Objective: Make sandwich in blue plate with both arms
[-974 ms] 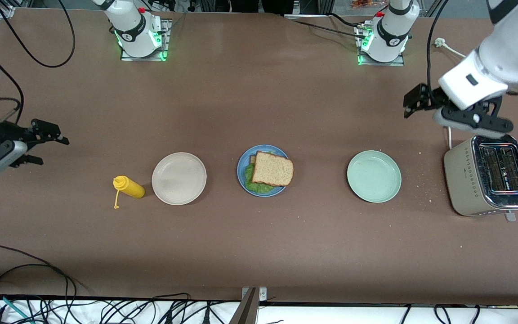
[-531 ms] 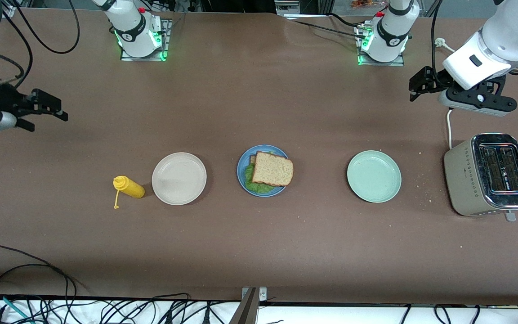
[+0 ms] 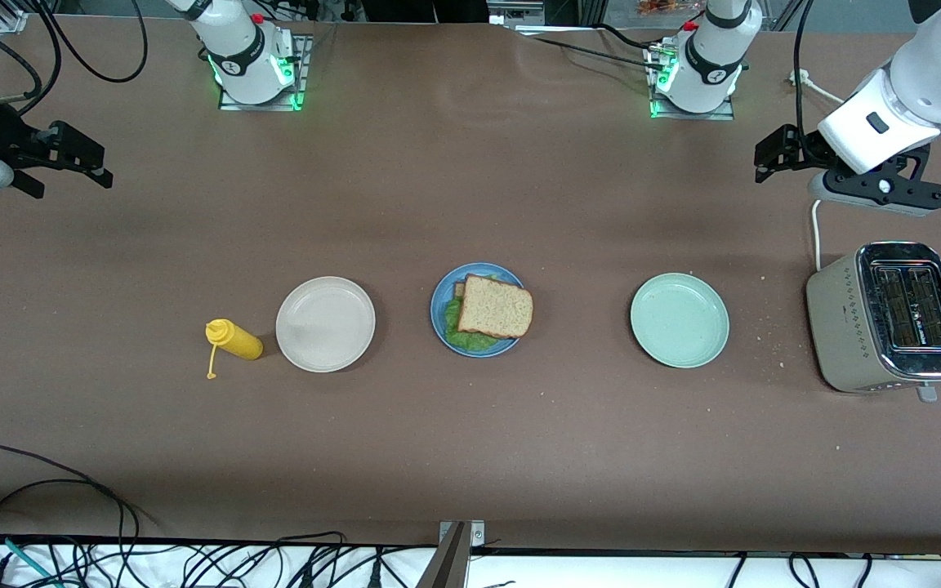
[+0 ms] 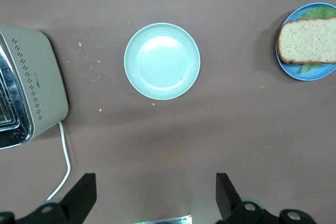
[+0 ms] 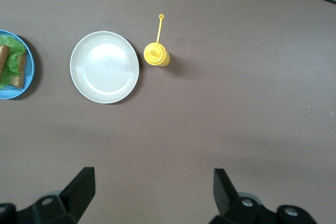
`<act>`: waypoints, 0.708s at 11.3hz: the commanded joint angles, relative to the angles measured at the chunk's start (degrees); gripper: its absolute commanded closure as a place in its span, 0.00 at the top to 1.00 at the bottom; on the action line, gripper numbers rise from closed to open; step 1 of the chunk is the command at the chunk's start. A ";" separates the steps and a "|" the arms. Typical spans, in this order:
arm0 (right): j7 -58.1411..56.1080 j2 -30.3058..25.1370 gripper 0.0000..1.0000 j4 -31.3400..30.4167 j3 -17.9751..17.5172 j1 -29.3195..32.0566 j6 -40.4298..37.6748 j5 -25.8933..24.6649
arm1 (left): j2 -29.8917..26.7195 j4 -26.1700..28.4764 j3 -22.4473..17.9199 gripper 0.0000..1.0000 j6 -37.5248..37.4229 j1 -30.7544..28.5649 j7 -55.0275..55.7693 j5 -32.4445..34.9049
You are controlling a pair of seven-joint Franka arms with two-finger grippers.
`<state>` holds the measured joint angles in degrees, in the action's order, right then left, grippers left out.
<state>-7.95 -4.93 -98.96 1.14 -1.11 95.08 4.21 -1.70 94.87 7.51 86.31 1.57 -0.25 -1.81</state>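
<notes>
Across the brown table point(image 3: 470, 163) everything's laid out in a row, and going big to small: the two arms are the main thing that's moved. Over the last second both have pulled back toward their own ends, away from the middle. The left gripper point(image 3: 773, 155) now hangs over bare table near the toaster point(image 3: 887, 318) at the left arm's end, jaws spread apart and holding nothing; the right gripper point(image 3: 70, 159) hangs over the bare table at the right arm's end, jaws also apart and empty. Both wrist views back that up, with wide gaps between the fingers point(image 4: 84, 195) and only tabletop underneath. Next down in size, the toaster sits untouched with empty slots, then the pale green plate point(image 3: 680, 319) and the beige plate point(image 3: 325, 323), both bare, on either side of the blue plate point(image 3: 441, 304) in the middle of the row. On that blue plate sits the sandwich point(image 3: 493, 308): top bread slice over green lettuce, with the edge of a lower slice peeking out; it hasn't budged during the retreat. Smallest thing is the yellow squeeze bottle point(image 3: 234, 339), standing upright just beside the beige plate. My read: the stacking's done and the arms backing off means the task is basically wrapped up.
</notes>
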 commanded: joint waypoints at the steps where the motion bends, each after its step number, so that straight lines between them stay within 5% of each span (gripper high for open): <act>1: 1.17 0.80 1.00 1.30 0.35 -0.21 0.64 -3.32 | 0.38 -1.79 0.14 1.00 -1.15 -0.07 0.52 1.64; 8: 0.92 1.42 1.00 2.37 0.44 -0.21 1.08 -4.04 | 0.73 -2.85 0.22 1.00 -1.06 0.10 0.52 1.90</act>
<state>-7.38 -3.82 -98.20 1.50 -1.07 97.70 1.39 -1.70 93.79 7.50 86.32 1.58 -0.21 -1.81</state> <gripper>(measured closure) 0.000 0.000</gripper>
